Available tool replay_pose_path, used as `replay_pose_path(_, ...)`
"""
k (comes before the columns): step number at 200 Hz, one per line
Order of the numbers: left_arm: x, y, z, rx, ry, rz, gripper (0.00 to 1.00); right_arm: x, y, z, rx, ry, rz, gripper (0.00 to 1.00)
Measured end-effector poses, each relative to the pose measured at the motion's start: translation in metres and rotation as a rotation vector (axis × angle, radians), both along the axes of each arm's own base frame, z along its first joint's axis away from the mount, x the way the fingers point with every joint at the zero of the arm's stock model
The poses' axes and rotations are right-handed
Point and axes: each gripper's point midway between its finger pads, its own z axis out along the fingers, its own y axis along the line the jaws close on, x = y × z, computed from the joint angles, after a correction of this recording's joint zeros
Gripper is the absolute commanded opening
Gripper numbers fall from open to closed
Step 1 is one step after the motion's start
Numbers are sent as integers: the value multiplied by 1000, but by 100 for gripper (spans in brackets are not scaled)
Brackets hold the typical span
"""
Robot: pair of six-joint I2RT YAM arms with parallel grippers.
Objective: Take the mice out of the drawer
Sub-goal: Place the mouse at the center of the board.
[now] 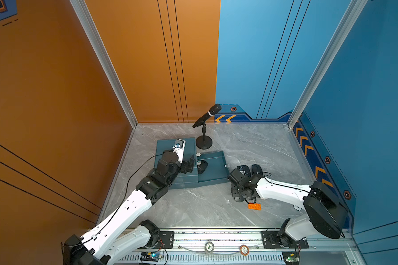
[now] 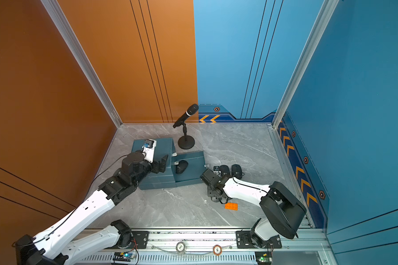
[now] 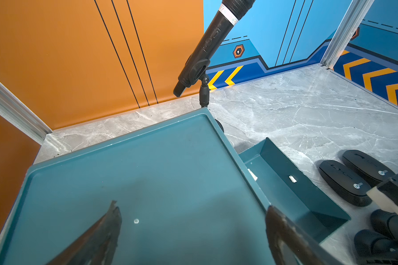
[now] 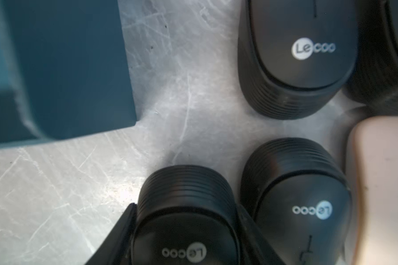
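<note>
Five mice [image 4: 296, 57] out on table [image 4: 55, 195] beside drawer [image 1: 216, 164], grouped clear of it, one black mouse [image 4: 186, 231] clasped by half-spread right gripper [image 4: 185, 206], likely for set-down; sixth mouse [image 1: 202, 166] remains in drawer; left gripper [image 3: 192, 206] wide, empty, over cabinet [image 3: 124, 160], perhaps steadying.

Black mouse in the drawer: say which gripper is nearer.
Left. The left gripper hangs open above the cabinet top, just beside the black mouse in the drawer; the right gripper is beyond the drawer's front, closed around another black mouse.
</note>
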Motion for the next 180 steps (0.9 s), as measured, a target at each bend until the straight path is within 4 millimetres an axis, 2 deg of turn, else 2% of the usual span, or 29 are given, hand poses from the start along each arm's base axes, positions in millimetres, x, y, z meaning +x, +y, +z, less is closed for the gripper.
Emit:
replay_pose_path(76, 0, 0, 0, 0, 0, 0, 98, -2, 0, -5, -14, 14, 8, 65)
replay_pose_path(113, 0, 0, 0, 3, -1, -1, 98, -1, 1, -2, -9, 8, 10, 66)
replay_pose_path(142, 0, 0, 0, 4, -1, -1, 98, 5, 8, 16, 33, -30, 12, 66)
replay_pose_path(180, 0, 0, 0, 4, -1, -1, 98, 18, 26, 55, 115, -108, 24, 65)
